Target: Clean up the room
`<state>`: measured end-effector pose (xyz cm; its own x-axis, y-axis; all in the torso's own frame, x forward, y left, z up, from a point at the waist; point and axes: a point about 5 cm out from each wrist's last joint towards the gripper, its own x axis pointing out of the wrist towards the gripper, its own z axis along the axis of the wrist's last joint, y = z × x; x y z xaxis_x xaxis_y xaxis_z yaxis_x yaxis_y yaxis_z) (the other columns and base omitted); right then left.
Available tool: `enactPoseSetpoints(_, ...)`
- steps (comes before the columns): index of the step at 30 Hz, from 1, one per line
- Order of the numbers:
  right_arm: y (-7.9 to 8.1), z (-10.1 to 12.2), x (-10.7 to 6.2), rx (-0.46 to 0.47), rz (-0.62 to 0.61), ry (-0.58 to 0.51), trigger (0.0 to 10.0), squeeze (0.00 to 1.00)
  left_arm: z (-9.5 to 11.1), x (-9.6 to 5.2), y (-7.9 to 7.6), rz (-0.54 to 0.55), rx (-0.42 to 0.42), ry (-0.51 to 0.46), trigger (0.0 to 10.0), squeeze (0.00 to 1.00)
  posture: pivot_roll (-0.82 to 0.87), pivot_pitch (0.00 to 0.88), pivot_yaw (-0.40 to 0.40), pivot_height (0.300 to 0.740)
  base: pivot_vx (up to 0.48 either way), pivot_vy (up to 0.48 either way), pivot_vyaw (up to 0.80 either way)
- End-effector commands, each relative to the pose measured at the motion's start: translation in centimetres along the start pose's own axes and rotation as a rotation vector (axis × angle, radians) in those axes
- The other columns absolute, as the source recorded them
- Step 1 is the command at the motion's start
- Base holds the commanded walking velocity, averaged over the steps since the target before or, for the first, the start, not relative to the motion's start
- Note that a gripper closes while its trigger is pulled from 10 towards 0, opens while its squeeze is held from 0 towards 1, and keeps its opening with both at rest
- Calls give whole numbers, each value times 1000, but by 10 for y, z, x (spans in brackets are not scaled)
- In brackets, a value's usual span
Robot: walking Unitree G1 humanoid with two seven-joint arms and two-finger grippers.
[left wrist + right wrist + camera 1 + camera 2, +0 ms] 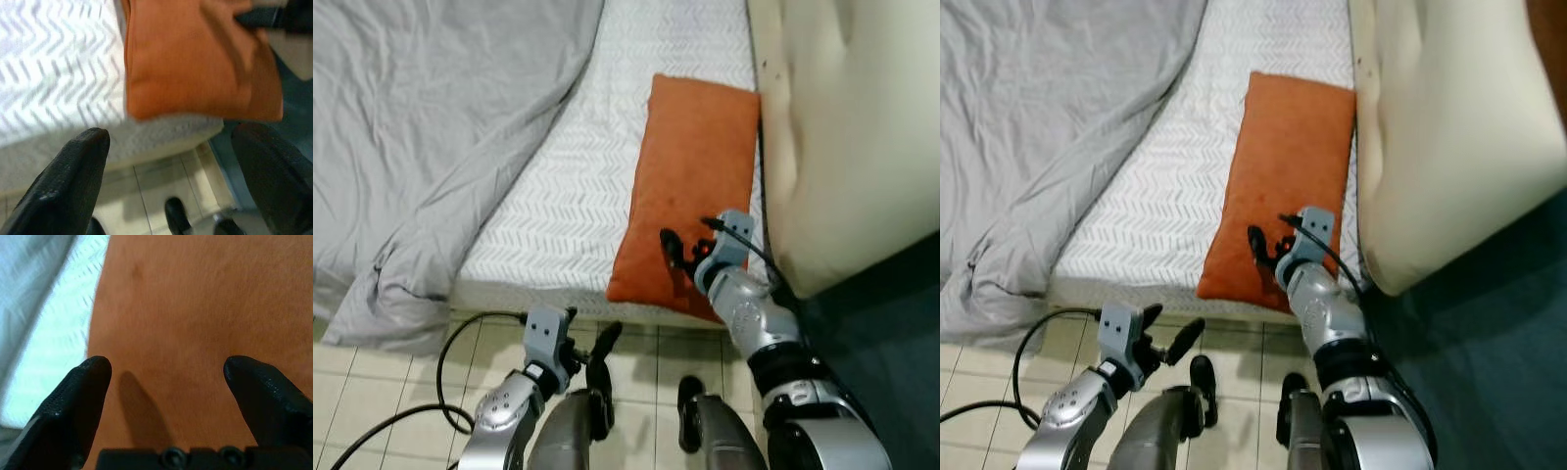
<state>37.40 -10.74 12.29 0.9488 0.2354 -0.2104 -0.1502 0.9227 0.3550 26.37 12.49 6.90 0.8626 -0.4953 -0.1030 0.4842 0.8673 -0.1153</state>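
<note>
the tidying looks barely begun, as far as i can judge: the grey blanket lies rumpled across the left of the mattress and spills over its near edge toward the tiled floor, and the orange pillow lies flat along the right side of the bed, its near end reaching the mattress edge, right beside the cream padded headboard. nothing is in my grasp yet, so setting the pillow in place and straightening the blanket are both left to do, i think. my right gripper is stretched forward over the near end of the pillow, forearm angled up from my right side, and my wrist camera shows the two black fingers spread wide with orange fabric between and beyond them, a finger's shadow on the cloth; i cannot tell whether the tips are touching it. my left gripper is held high above the floor just short of the bed's edge, fingers also spread apart and holding nothing, pointing toward the pillow's near corner.
</note>
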Motion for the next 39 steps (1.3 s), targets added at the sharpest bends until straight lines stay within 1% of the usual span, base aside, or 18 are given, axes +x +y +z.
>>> enactPoseSetpoints(1, -4, -38, -4, -30, -40, 124, 10000, 0, -8, -7, -2, 9, 0, 38, 10000, 0, -45, 453, 47, 740, 0, 0, 0)
enactPoseSetpoints(4, -6, -54, -5, -50, -77, 167, 10000, 0, -2, -10, -1, 8, 10, 29, 10000, 0, -12, 459, 56, 740, 0, 0, 0)
enactPoseSetpoints(6, -5, -61, -5, -47, -94, 187, 9961, 0, 0, -12, 2, 12, 20, 26, 10000, 0, -9, 460, 57, 740, 0, 0, 0)
enactPoseSetpoints(7, -5, -61, -5, -47, -94, 187, 9961, 0, 0, -12, 2, 12, 20, 26, 10000, 0, -9, 460, 57, 740, 0, 0, 0)
enactPoseSetpoints(8, -5, -63, -5, -46, -98, 188, 9020, 0, 0, -13, 3, 17, 29, 25, 10000, 0, 3, 459, 59, 740, 0, 0, 0)
enactPoseSetpoints(9, -3, -63, -4, -44, -101, 181, 0, 0, 1, -13, 5, 24, 35, 23, 10000, 0, 1, 456, 57, 740, 0, 0, 0)
enactPoseSetpoints(11, 0, -61, -2, -47, -87, 162, 0, 0, 3, -12, 6, 31, 47, 19, 10000, 0, -1, 455, 55, 740, 0, 0, 0)
enactPoseSetpoints(12, 0, -57, -1, -67, -88, 144, 0, 0, 5, -10, 5, 34, 57, 15, 10000, 0, -3, 452, 52, 740, 0, 0, 0)
enactPoseSetpoints(20, 0, -46, 2, -111, -91, 88, 0, 0, 8, -5, 1, 35, 71, 6, 10000, 0, -8, 451, 49, 740, 0, 0, 0)
enactPoseSetpoints(22, 0, -40, 3, -137, -105, 50, 0, 0, 12, -4, 1, 36, 88, -4, 10000, 0, -5, 455, 50, 740, 0, 0, 0)
enactPoseSetpoints(26, -2, -36, 4, -123, -129, 18, 0, 0, 14, -2, 2, 41, 103, -5, 10000, 0, -1, 461, 51, 740, 0, 0, 0)
enactPoseSetpoints(27, -3, -32, 4, -113, -140, -3, 0, 0, 15, -2, 2, 42, 104, -6, 10000, 0, -1, 462, 51, 740, 0, 0, 0)
enactPoseSetpoints(31, -10, -13, 6, -131, -200, -87, 0, 0, 15, -1, 4, 50, 105, -6, 10000, 0, 3, 460, 52, 740, 0, 0, 0)
enactPoseSetpoints(32, -10, -13, 6, -131, -200, -87, 0, 0, 15, -1, 4, 50, 105, -6, 10000, 0, 3, 460, 52, 740, 0, 0, 0)
enactPoseSetpoints(33, -11, -3, 7, -125, -211, -130, 0, 0, 15, -2, 5, 55, 108, -5, 10000, 0, 2, 454, 53, 740, 0, 0, 0)
enactPoseSetpoints(34, -11, -3, 7, -125, -211, -130, 0, 0, 15, -2, 5, 55, 108, -5, 10000, 0, 2, 454, 53, 740, 0, 0, 0)
enactPoseSetpoints(36, -13, 8, 7, -142, -224, -173, 0, 0, 15, -2, 5, 56, 109, -4, 10000, 0, 2, 448, 52, 740, 0, 0, 0)
enactPoseSetpoints(39, -21, 34, 6, -209, -256, -267, 0, 0, 15, -1, 6, 58, 113, -4, 10000, 0, 0, 435, 48, 740, 0, 0, 0)
